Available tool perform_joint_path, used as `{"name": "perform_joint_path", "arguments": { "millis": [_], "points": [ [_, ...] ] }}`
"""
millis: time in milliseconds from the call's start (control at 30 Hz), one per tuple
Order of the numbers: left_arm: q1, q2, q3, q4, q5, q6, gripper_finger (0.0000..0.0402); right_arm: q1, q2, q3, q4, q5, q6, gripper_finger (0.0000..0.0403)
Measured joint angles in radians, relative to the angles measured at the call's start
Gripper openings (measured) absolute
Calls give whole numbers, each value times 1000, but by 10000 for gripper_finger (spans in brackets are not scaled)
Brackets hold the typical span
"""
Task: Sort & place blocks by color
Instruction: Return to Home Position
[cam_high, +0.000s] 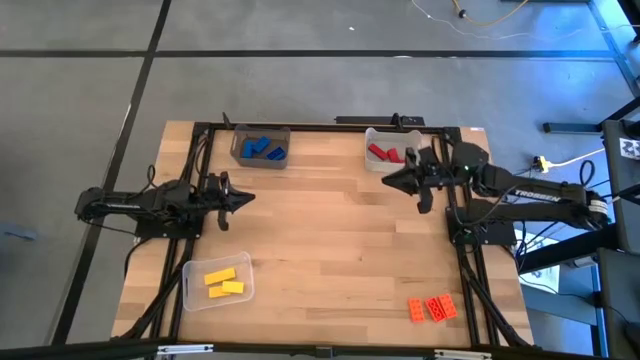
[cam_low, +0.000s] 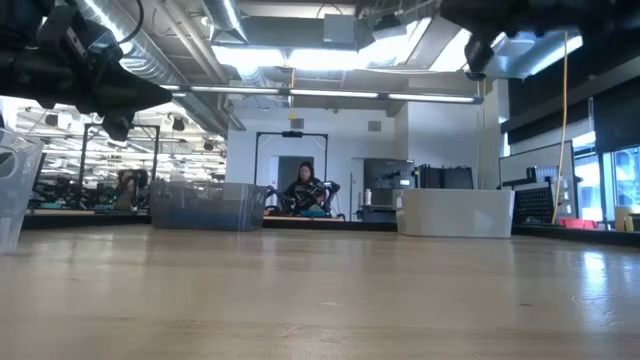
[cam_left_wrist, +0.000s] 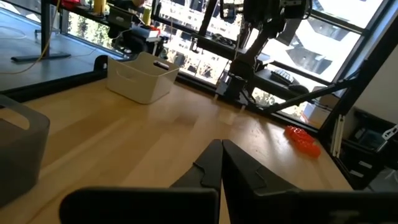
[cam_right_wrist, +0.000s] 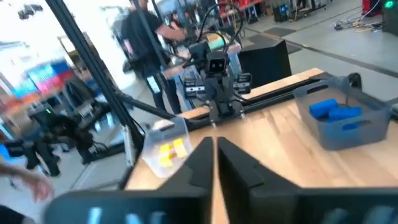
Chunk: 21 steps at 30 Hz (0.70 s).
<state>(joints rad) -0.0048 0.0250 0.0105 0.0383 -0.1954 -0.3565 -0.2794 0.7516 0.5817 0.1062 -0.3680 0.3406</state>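
Both claws are closed and empty over the wooden bench (cam_high: 330, 240): left claw (cam_high: 245, 197), right claw (cam_high: 388, 180). Blue blocks (cam_high: 262, 150), red blocks (cam_high: 385, 153) and yellow blocks (cam_high: 224, 281) lie in separate bins (cam_high: 190, 285). Orange blocks (cam_high: 433, 308) sit bare at the bench's bottom right corner.

Wood table (cam_high: 330, 240) w/ gray bin (cam_high: 236, 150), white bin (cam_high: 372, 137), clear bin (cam_high: 190, 286); person (cam_low: 303, 186) in bkgd.

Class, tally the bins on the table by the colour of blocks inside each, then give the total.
Blue-block bin: 1
Red-block bin: 1
Yellow-block bin: 1
Total: 3 bins. The orange blocks lie loose on the table, in no bin.
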Motion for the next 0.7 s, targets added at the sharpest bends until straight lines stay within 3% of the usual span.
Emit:
{"name": "perform_joint_path", "arguments": {
  "millis": [133, 267, 433, 500, 700],
  "points": [
    [0, 0, 0, 0, -1, 0, 0, 38, -96, -179, 169, 45, 117, 10],
    [0, 0, 0, 0, -1, 0, 0, 180, -125, -319, 334, 235, 173, 3],
    [0, 0, 0, 0, -1, 0, 0, 386, -106, -345, 337, 460, 150, 2],
    [0, 0, 0, 0, -1, 0, 0, 413, -120, -345, 323, 479, 115, 1],
    [0, 0, 0, 0, -1, 0, 0, 350, -273, -345, 121, 425, 120, 1]
  ]
}}
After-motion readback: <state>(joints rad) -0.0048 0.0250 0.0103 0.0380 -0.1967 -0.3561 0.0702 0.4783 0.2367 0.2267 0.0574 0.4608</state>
